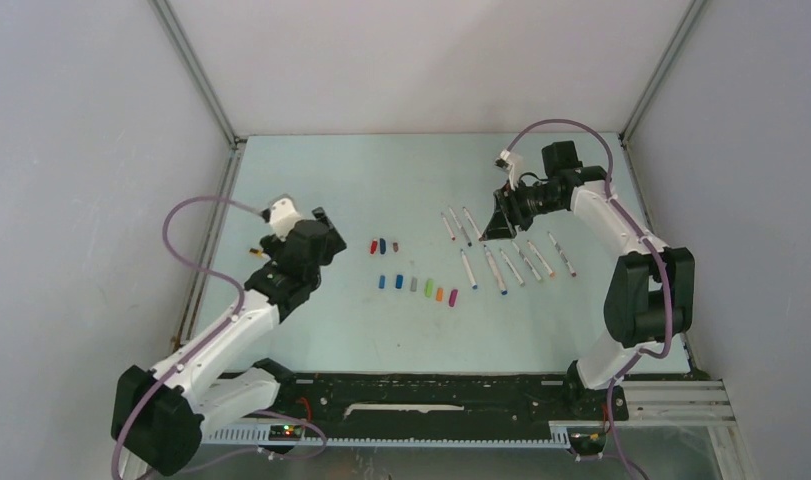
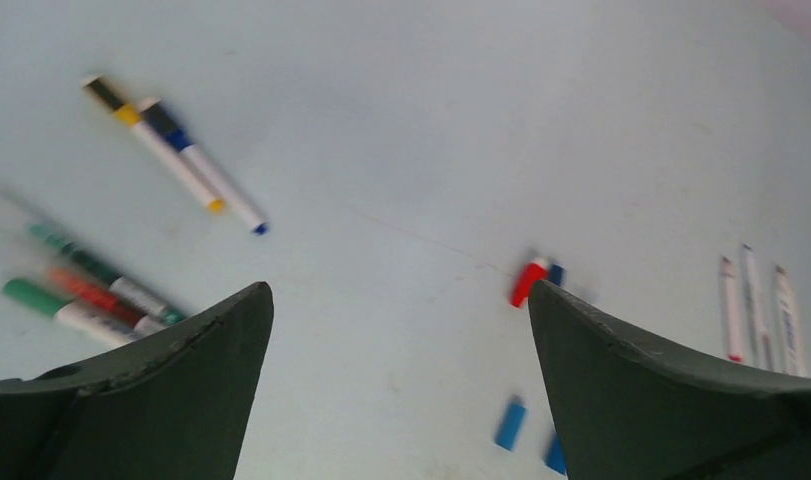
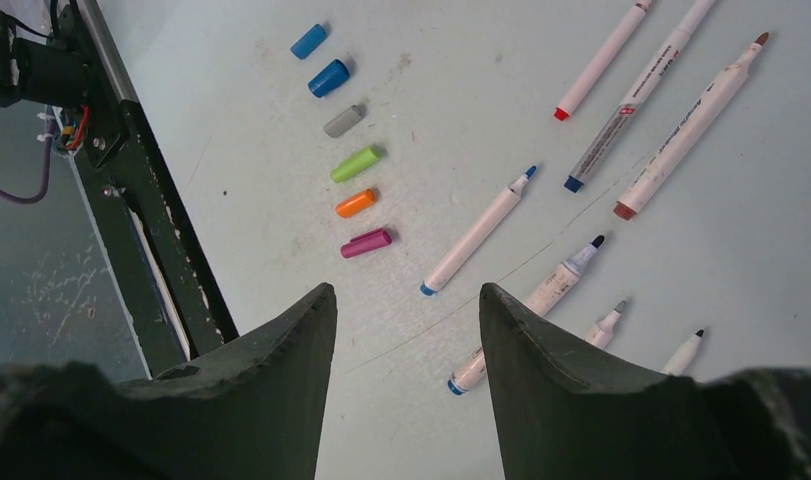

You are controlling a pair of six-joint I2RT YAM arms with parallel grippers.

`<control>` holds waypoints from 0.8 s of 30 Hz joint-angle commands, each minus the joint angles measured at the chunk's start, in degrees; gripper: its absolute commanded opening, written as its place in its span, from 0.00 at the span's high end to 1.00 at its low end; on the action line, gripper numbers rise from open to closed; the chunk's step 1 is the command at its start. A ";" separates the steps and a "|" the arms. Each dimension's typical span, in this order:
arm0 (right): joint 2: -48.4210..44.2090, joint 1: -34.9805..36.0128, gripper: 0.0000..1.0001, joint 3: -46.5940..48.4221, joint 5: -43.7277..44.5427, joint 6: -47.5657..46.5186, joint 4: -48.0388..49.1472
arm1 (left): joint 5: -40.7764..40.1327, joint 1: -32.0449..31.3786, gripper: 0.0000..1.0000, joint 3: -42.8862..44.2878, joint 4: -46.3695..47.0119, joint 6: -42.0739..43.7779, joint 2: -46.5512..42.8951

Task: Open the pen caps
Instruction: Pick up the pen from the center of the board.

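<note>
Across the pale tabletop (image 1: 331,180), loose pen caps (image 1: 417,287) lie in a short row between the arms, three more just behind them. The uncapped white pens (image 1: 508,262) are spread to the right, near the right fingers (image 3: 261,380), which stand apart with nothing between them. The left fingers (image 2: 181,380) are released wide and empty above the surface, with several capped pens (image 2: 176,165) lying well off to one side.

A pale blue-green table (image 1: 411,170) is lying under even light, plain grey walls (image 1: 421,60) closing it in at 9, 12 and 3 o'clock, a black rail (image 1: 501,395) running along 6 o'clock.
</note>
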 commanded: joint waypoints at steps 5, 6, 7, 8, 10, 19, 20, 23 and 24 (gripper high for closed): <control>-2.20 -0.21 0.43 0.29 -1.80 -1.48 -0.45 | -2.51 6.55 0.00 -8.16 -0.95 -12.93 -5.88; -2.19 -0.23 0.43 0.27 -1.80 -1.55 -0.47 | -2.38 7.27 0.00 -8.43 -1.85 -14.12 -5.87; -2.16 -0.26 0.43 0.27 -1.84 -1.54 -0.45 | -1.78 8.26 0.00 -8.74 -2.53 -15.12 -5.79; -2.06 -0.25 0.43 0.28 -1.86 -1.57 -0.49 | -0.77 9.38 0.00 -9.01 -2.80 -16.03 -5.59; -1.98 -0.22 0.43 0.28 -1.89 -1.66 -0.56 | 3.16 12.73 0.00 -9.96 -2.49 -17.55 -4.92; -1.72 -0.50 0.44 0.35 -2.04 -1.90 -0.67 | 6.14 21.51 0.08 -6.41 -15.69 -28.79 0.20; -1.66 -0.55 0.44 0.30 -2.10 -1.92 -0.68 | 5.92 21.85 0.17 -5.80 -17.40 -30.41 0.35; -1.45 -0.49 0.44 0.36 -2.23 -1.90 -0.80 | 6.30 23.16 0.37 -6.36 -19.19 -33.93 -0.63; -1.35 -0.53 0.44 0.47 -2.24 -2.03 -0.95 | 7.01 23.97 0.43 -6.84 -18.62 -34.04 -0.91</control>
